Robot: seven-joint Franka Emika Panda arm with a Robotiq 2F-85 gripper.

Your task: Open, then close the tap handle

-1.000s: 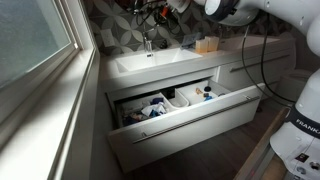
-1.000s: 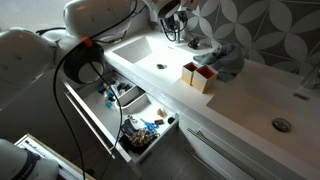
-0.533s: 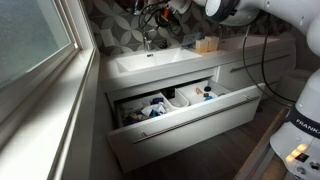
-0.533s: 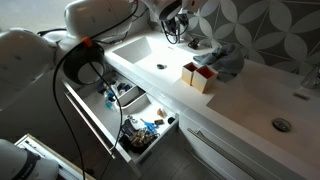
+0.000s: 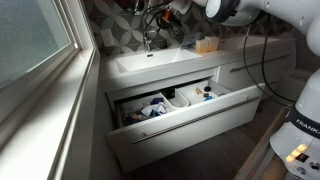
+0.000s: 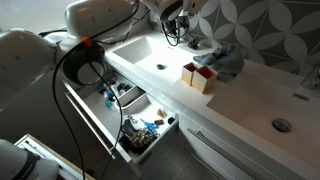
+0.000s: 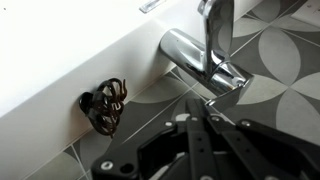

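The tap handle (image 7: 226, 80) is a small chrome lever on top of the short silver faucet (image 7: 185, 48) behind the white basin (image 7: 60, 50). In the wrist view my gripper (image 7: 205, 104) comes in from below with its dark fingers (image 7: 196, 125) pressed together, and their tips sit right at the lever's free end. I cannot tell whether they press on it. In both exterior views the gripper (image 5: 160, 18) (image 6: 173, 18) hovers just above the faucet (image 5: 148, 42) (image 6: 180, 33) at the back of the basin (image 5: 150, 66) (image 6: 150, 50).
A dark claw-type hair clip (image 7: 103, 105) lies by the faucet base. Two small boxes (image 5: 206, 45) (image 6: 197, 75) and a grey cloth (image 6: 226, 60) sit on the counter. The drawer (image 5: 180, 108) (image 6: 120, 112) below stands open, full of items. A window (image 5: 30, 40) flanks the sink.
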